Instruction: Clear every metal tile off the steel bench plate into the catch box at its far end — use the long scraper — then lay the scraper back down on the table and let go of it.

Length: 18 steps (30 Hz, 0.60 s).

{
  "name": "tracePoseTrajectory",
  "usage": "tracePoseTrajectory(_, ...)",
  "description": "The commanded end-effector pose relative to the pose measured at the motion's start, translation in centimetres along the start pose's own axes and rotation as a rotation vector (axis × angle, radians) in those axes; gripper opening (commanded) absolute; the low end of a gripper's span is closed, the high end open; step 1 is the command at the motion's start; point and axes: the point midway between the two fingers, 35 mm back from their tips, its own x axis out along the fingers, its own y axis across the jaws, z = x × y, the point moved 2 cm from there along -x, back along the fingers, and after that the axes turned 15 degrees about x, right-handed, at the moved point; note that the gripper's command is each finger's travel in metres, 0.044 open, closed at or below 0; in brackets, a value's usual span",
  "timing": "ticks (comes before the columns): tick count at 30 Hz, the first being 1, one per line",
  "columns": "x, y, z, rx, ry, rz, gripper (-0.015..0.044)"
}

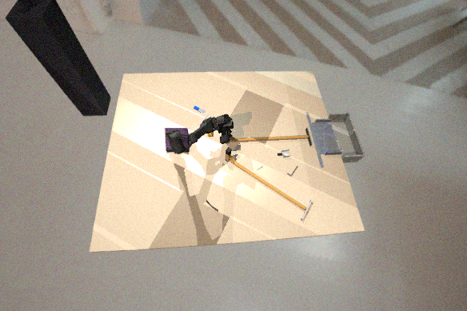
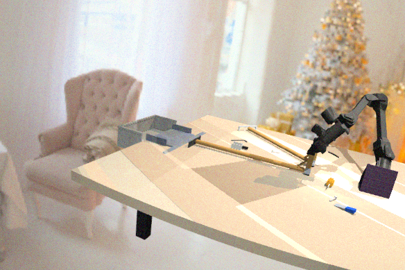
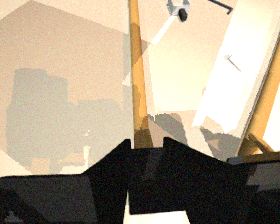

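My gripper (image 1: 228, 141) (image 2: 308, 161) (image 3: 147, 144) is shut on the near end of the long scraper, low over the table. The scraper's orange handle (image 1: 268, 137) (image 2: 243, 154) (image 3: 139, 85) runs straight out to its dark blade (image 1: 309, 137) (image 2: 194, 141). The blade is at the near edge of the steel bench plate (image 1: 328, 137) (image 2: 177, 136), by the pale strip along that edge. The catch box (image 1: 354, 133) (image 2: 130, 137) is at the plate's far end. I cannot make out separate metal tiles on the plate, and the box's floor is too unclear to tell what lies there.
A second orange-handled tool (image 1: 268, 184) (image 2: 277, 142) (image 3: 272, 95) with a pale head lies to one side. A grey tool with a black grip (image 1: 284, 153) (image 2: 238, 146) and an L-shaped key (image 1: 293, 171) lie between the handles. A blue-handled tool (image 1: 198, 109) (image 2: 349, 209) and an orange item (image 2: 329, 182) lie near the arm.
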Motion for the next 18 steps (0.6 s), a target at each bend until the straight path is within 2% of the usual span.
tracePoseTrajectory(1,-0.13,-0.01,0.15,0.009,-0.008,-0.003,0.0)
tracePoseTrajectory(5,-0.03,0.15,0.02,0.009,-0.008,-0.003,0.0)
tracePoseTrajectory(18,-0.02,0.02,-0.02,0.001,-0.002,-0.001,0.0341)
